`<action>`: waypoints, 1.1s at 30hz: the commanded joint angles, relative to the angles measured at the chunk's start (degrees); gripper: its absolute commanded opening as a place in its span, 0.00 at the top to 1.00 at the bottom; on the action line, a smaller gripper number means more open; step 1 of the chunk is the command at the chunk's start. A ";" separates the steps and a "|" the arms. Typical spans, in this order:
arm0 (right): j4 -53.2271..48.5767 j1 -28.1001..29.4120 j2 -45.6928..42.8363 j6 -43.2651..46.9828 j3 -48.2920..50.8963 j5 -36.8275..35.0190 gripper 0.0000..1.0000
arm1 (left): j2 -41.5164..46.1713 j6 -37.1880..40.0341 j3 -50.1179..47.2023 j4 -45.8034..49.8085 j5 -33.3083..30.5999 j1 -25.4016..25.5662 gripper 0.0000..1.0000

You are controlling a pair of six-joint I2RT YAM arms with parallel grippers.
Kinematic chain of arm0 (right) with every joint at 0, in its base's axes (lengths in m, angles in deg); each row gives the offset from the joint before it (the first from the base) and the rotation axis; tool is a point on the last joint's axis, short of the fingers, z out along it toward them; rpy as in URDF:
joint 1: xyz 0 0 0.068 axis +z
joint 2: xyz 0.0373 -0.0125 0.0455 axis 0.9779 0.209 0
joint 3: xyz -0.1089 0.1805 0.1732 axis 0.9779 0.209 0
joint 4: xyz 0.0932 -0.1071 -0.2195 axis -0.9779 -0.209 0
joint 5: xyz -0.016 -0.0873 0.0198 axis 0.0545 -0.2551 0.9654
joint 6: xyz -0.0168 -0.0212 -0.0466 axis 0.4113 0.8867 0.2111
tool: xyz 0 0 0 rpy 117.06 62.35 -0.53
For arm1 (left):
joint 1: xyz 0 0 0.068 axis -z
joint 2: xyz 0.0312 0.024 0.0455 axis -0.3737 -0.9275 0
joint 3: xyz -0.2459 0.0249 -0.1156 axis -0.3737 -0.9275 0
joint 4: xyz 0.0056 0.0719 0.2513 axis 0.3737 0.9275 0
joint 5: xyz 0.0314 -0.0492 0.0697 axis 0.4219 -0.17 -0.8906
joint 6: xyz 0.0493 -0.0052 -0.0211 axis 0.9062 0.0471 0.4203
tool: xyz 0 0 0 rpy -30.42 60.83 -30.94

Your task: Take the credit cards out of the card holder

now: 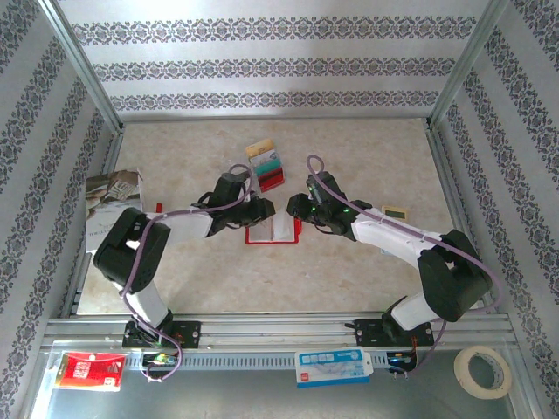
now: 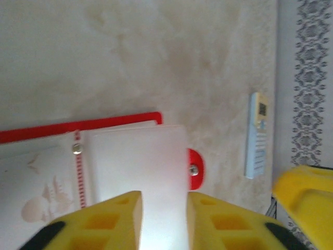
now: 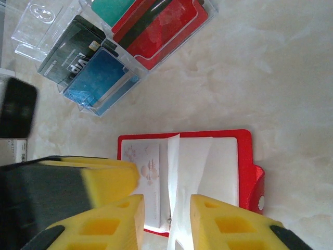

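The red card holder [image 1: 272, 231] lies open on the table between both grippers. Its red rim [image 3: 244, 166] frames pale clear pockets, and its tab [image 2: 196, 169] sticks out at the side. A pale printed card [image 3: 148, 172] sits in one half. My left gripper [image 2: 164, 200] hovers over a flat pale pocket [image 2: 135, 161], jaws apart. My right gripper [image 3: 167, 205] straddles a clear pocket leaf [image 3: 174, 177] that stands up twisted between its fingers, unpinched. One finger of the left gripper [image 3: 104, 177] overlaps the printed card. Credit cards [image 1: 265, 166] in teal, red, blue and grey lie behind the holder.
A magazine [image 1: 112, 205] lies at the left wall. A small pale device [image 1: 395, 212] rests beneath the right arm. On the near ledge lie a red packet [image 1: 87, 371], a blue-and-white packet [image 1: 334, 367] and a tape roll [image 1: 482, 371].
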 commanded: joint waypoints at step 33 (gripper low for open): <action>-14.03 9.61 14.64 8.67 -17.19 -6.66 0.46 | 16.75 6.48 -3.82 15.89 -7.52 -15.12 0.49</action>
